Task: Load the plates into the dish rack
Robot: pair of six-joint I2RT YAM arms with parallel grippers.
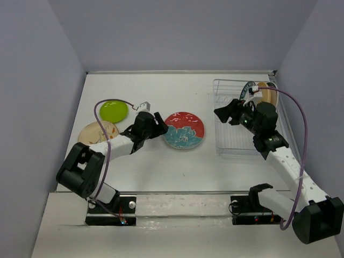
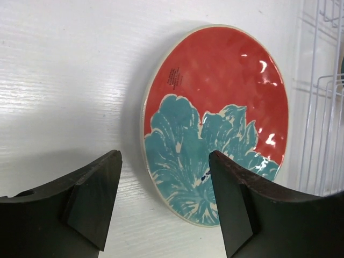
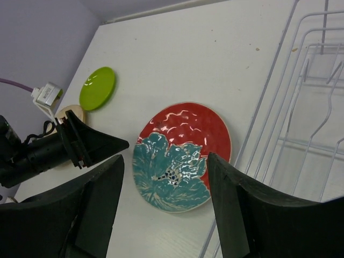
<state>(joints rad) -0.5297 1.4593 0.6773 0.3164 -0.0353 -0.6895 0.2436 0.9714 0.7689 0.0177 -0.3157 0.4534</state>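
Three plates on the desk (image 1: 161, 91): the red plate (image 1: 184, 130) lies flat mid-desk, just left of the rack (image 1: 236, 141). The lime plate (image 1: 114, 110) and the tan plate (image 1: 98, 133) lie well to its left, close together, with the tan one nearer my side.
Rack: it sits at the right of the desk. From above I see a teal-rimmed plate (image 1: 248, 90) and a racked tan plate (image 1: 267, 94) standing on edge in its far right corner. I cannot tell whether more stand behind them.
Left end effector (image 1: 160, 124): fingers spread, gripping nothing, low at the red plate's left edge.
Left wrist view only: the red plate (image 2: 215, 123) fills the gap between my spread fingers (image 2: 164, 161), teal flower toward me. Small dark print shows on the red glaze, which no other view resolves. I cannot tell whether a finger touches the rim. Rack wire (image 2: 317, 107) runs down the right edge.
Right end effector (image 1: 223, 114): fingers spread and empty, above the rack's left side, aimed toward the red plate.
Right wrist view only: between these fingers (image 3: 165, 161) I see the red plate (image 3: 180, 158) and the left end effector (image 3: 91, 144) pointing at it. The lime plate (image 3: 97, 88) lies beyond, and a sliver of the tan plate (image 3: 72, 113) shows behind the left arm. The near rack (image 3: 301, 107) slots in this view hold no plates.
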